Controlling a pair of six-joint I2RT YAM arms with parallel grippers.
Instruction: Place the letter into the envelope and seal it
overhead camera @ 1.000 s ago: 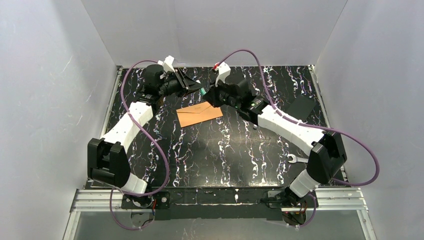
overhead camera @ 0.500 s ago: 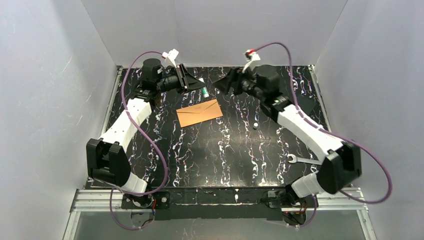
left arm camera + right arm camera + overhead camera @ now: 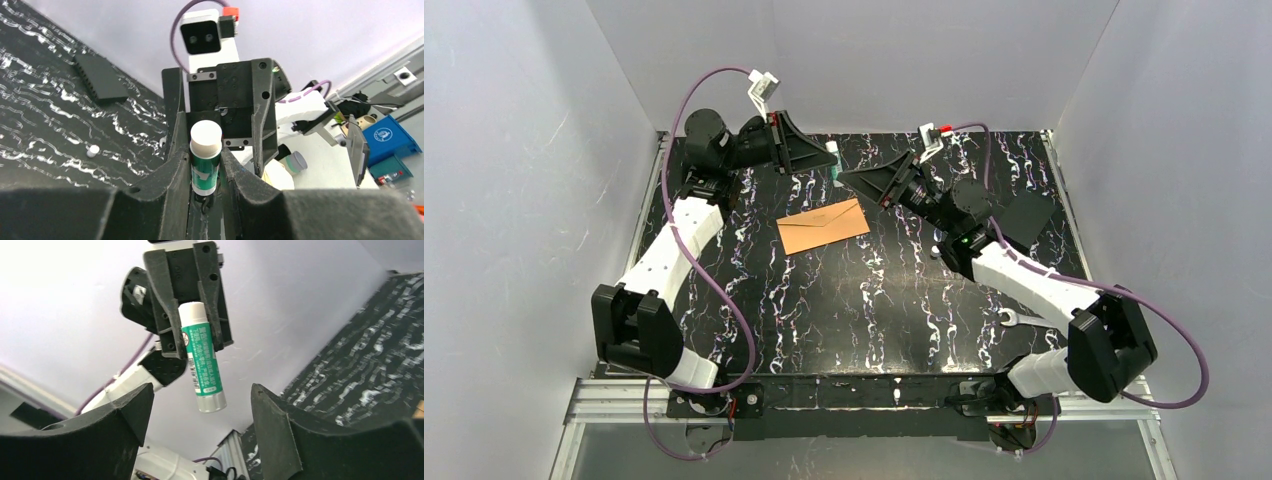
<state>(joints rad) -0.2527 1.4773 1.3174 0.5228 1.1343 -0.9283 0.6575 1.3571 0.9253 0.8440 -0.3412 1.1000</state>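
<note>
Left gripper (image 3: 205,162) clamped on a green-labelled glue stick (image 3: 205,175), pale end outward. Beyond it, the right gripper (image 3: 220,107) faces the lens, jaws spread. A black slab (image 3: 100,82) lies on the marbled table (image 3: 40,125).

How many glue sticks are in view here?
1. The glue stick is clamped in the left hand, raised near the far edge of the table, pointing at the open right hand. No other shows, though the arms hide parts of the table.
</note>
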